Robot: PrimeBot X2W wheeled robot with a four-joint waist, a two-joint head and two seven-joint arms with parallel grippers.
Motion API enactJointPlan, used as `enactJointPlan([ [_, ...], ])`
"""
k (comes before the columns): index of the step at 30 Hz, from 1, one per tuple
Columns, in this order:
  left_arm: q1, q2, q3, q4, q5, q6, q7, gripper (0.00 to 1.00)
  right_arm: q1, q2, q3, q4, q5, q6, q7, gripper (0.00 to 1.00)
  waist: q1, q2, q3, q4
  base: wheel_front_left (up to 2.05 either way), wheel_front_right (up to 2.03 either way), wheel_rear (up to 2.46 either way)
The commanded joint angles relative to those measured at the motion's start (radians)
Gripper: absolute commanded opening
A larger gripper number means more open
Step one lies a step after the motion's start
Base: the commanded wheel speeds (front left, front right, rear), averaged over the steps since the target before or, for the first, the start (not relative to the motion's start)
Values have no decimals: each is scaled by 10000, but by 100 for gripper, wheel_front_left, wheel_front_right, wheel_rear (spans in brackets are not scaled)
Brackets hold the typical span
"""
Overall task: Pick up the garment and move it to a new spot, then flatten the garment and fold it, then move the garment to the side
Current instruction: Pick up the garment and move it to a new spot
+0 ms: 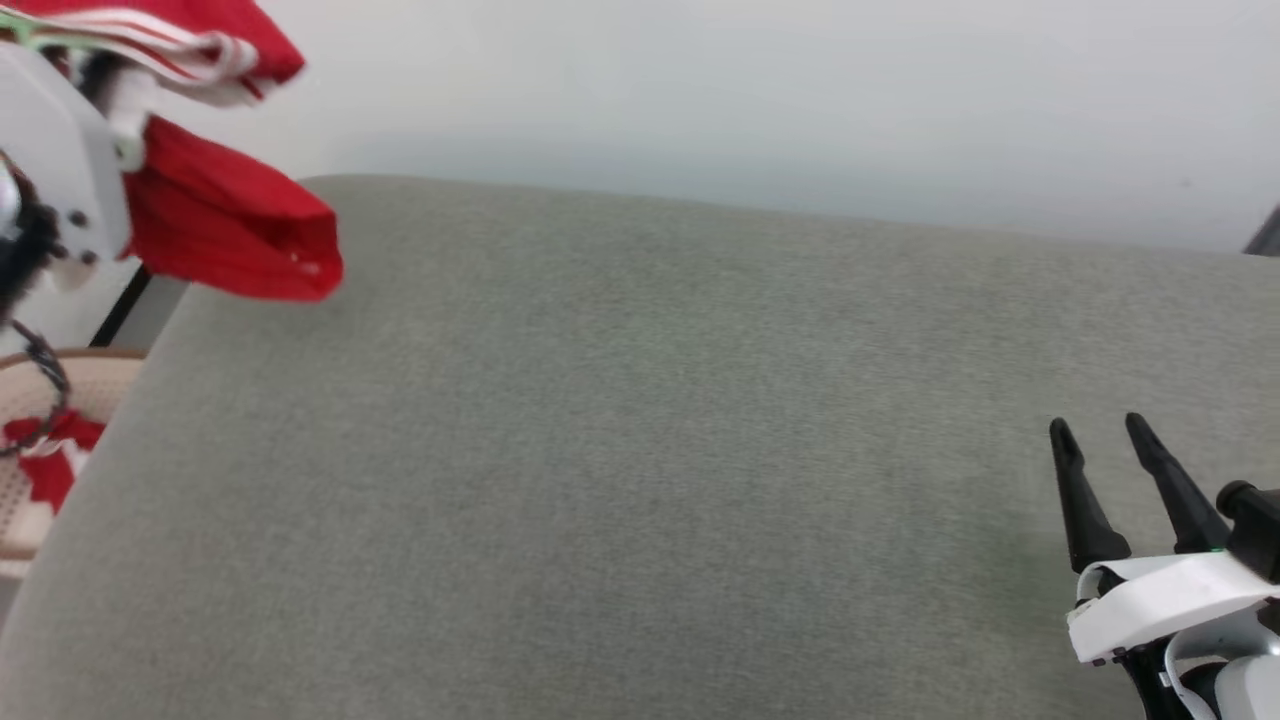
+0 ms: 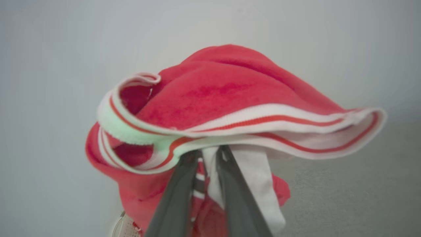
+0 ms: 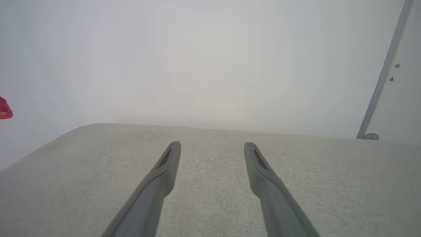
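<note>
The garment [image 1: 230,225], red with red-and-white striped trim, hangs bunched in the air at the upper left of the head view, above the left far corner of the grey padded surface [image 1: 640,450]. In the left wrist view my left gripper [image 2: 207,149] is shut on the garment [image 2: 223,95], its two fingers pinching the striped trim and a white fold. My right gripper [image 1: 1100,430] rests low over the surface at the lower right, open with nothing between its fingers [image 3: 167,164]. A red tip of the garment [image 3: 4,108] shows at the right wrist view's left edge.
A woven basket [image 1: 90,358] stands beside the surface's left edge with red and white cloth [image 1: 45,465] in it. A pale wall runs behind the surface. A grey post [image 3: 384,72] rises at the far right.
</note>
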Motion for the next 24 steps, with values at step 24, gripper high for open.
enactJointPlan([
  [24,2554,-1608,-1756,-4369,-436,1317,1994,0,-114,371,-1362,465,-371,-14,-454,100,-1,0,711,-3334,0,0,0],
])
